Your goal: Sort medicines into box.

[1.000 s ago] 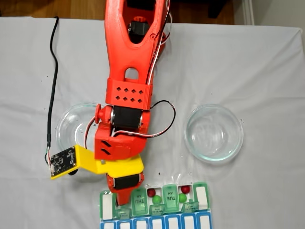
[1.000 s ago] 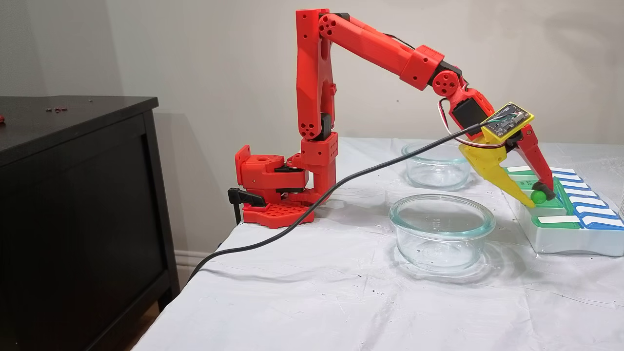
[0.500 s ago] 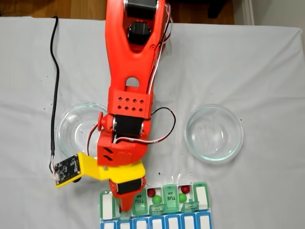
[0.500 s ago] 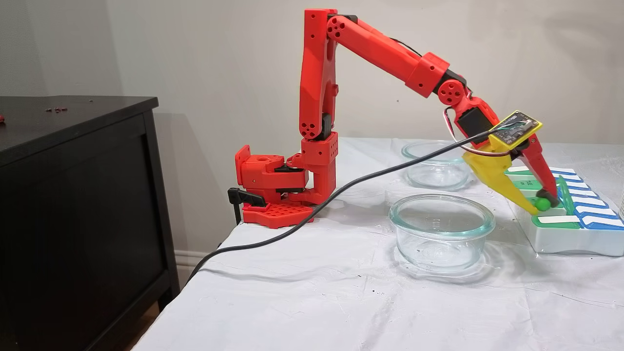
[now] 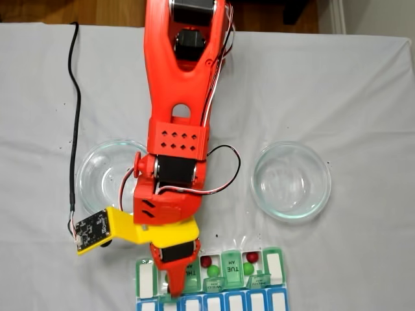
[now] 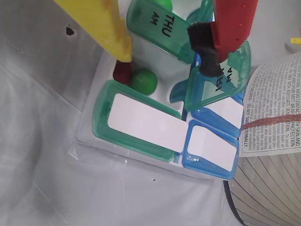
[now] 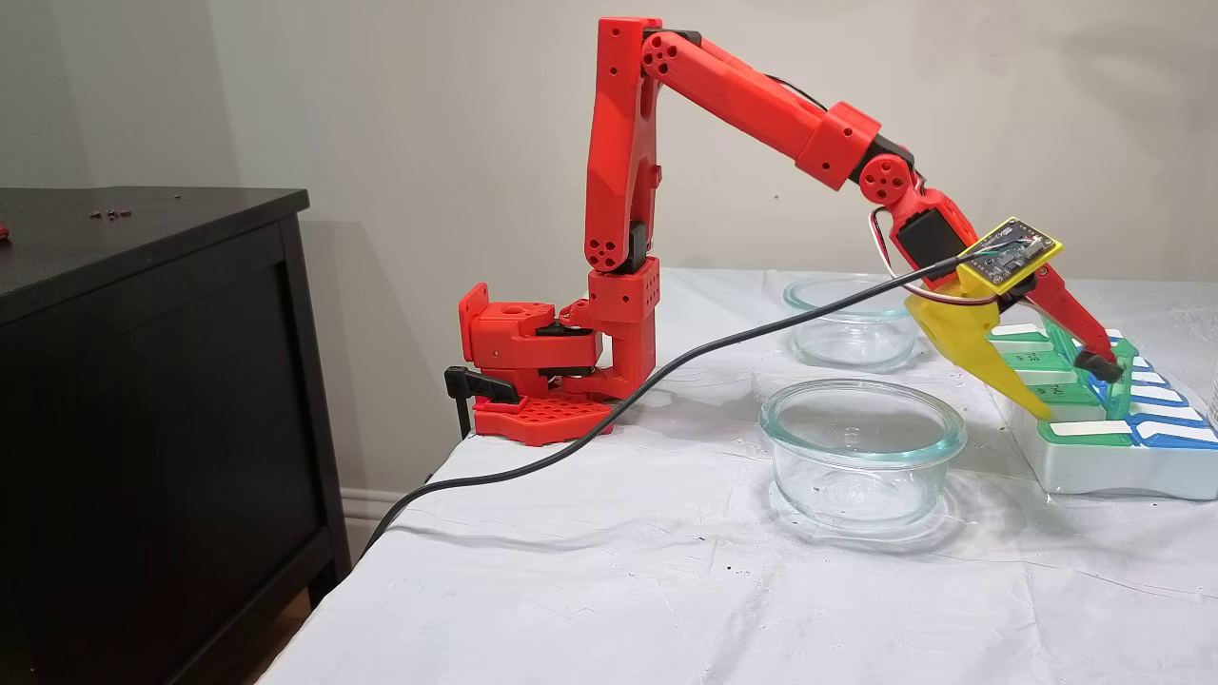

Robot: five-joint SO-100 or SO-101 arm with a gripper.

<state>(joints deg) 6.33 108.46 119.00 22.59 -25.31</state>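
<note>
While the arm (image 7: 733, 90) reached out over the far end of the table, the claw (image 6: 167, 52) stood partly open above the box (image 6: 141, 123) and had hold of nothing. In the wrist view its yellow finger (image 6: 101, 26) ended at the rim of an uncovered compartment, and its red finger (image 6: 230, 23), tipped with a dark pad, rested by a raised green lid. In that compartment lay a green ball (image 6: 143, 81) and a dark red ball (image 6: 122, 72), touching or nearly so. A further green ball (image 6: 162, 4) showed behind the THU AM lid (image 6: 160, 28).

From above, two more compartments each held a red ball (image 5: 206, 261) and a green one (image 5: 213, 270). Both glass dishes, one beside the arm (image 5: 102, 175) and one well apart from it (image 5: 291, 181), appeared bare of balls.

Judgement: the release step was done, with the last ball delivered; sorting looked complete or very nearly so. The next move called for lifting the claw straight up, clear of the standing lids, since the red finger sat close enough to snag one and shift the box.
</note>
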